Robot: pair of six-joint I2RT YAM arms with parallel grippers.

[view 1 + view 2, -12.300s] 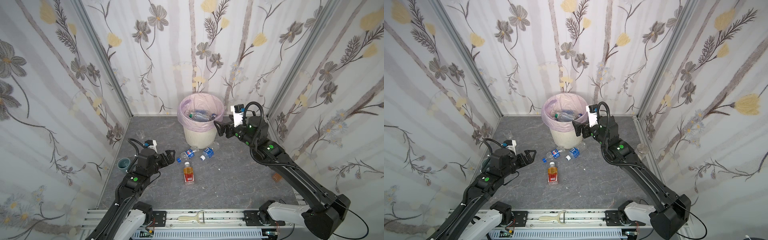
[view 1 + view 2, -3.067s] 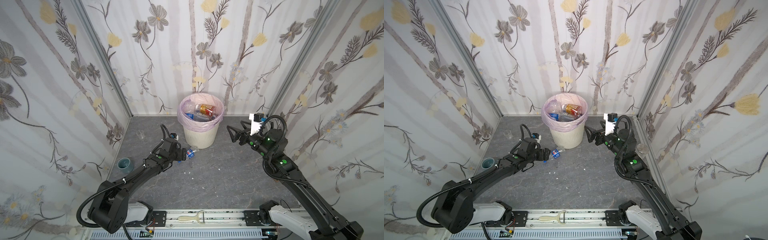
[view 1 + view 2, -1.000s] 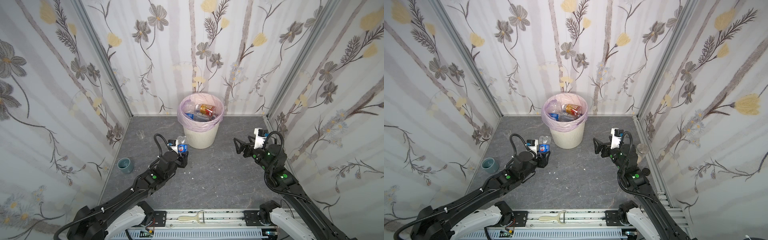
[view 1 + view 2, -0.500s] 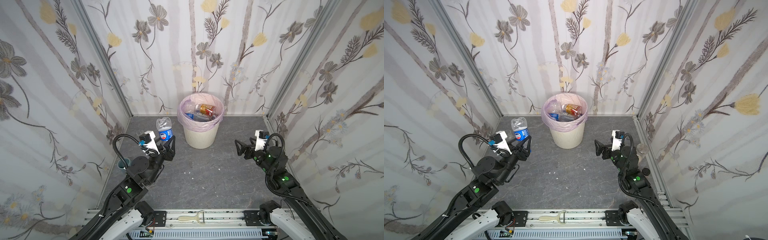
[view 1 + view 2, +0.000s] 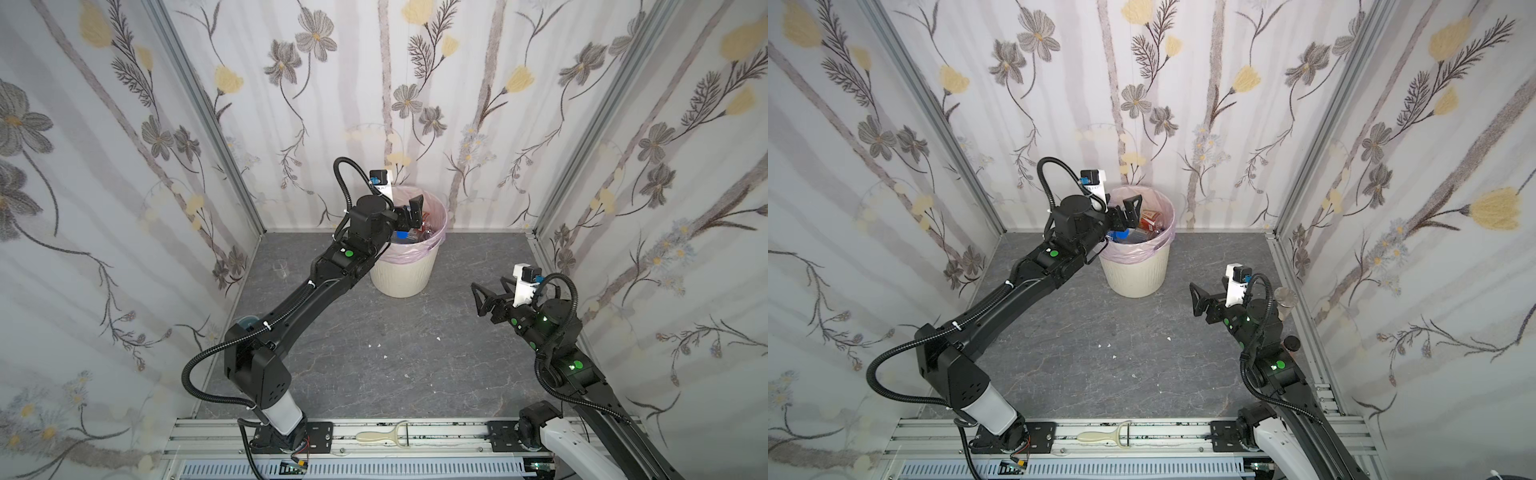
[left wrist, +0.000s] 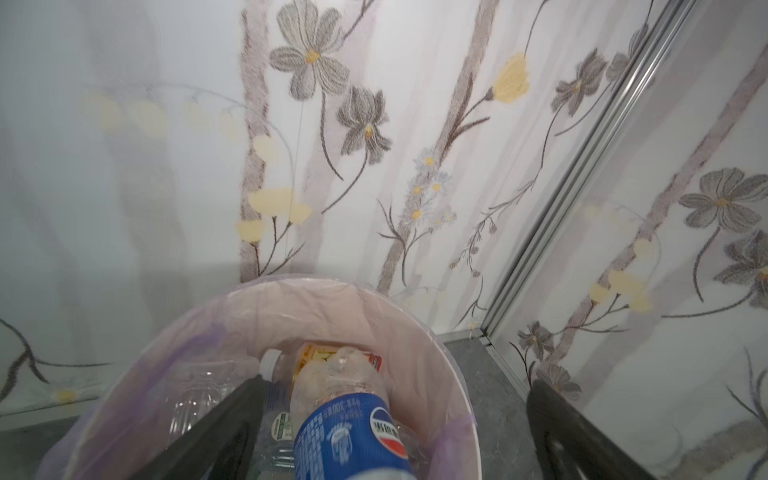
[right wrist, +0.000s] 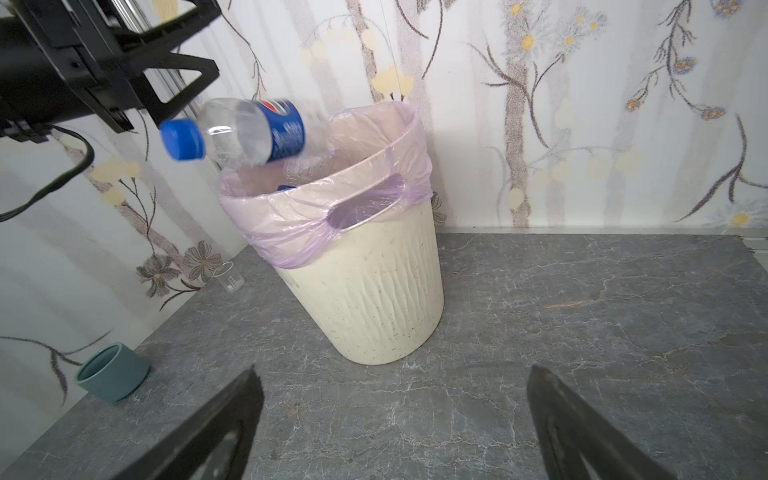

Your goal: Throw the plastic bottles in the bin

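My left gripper hangs over the near-left rim of the bin, fingers spread wide with nothing between them. In the right wrist view the bottle, clear with a blue label and blue cap, is free in the air just below and ahead of those fingers, above the bin's mouth. Its long axis lies tilted, base end leading over the pink bag and into the opening, cap end trailing back toward my gripper. From my left wrist camera the same bottle points away from me, down into the bin, over the other bottles already lying inside, one of them orange-red. I judge it will drop inside, though the cap end sits close to the rim on my side. Further right, the grey floor shows no bottle in either top view. My right gripper waits well apart from the bin, fingers open and empty, aimed toward it
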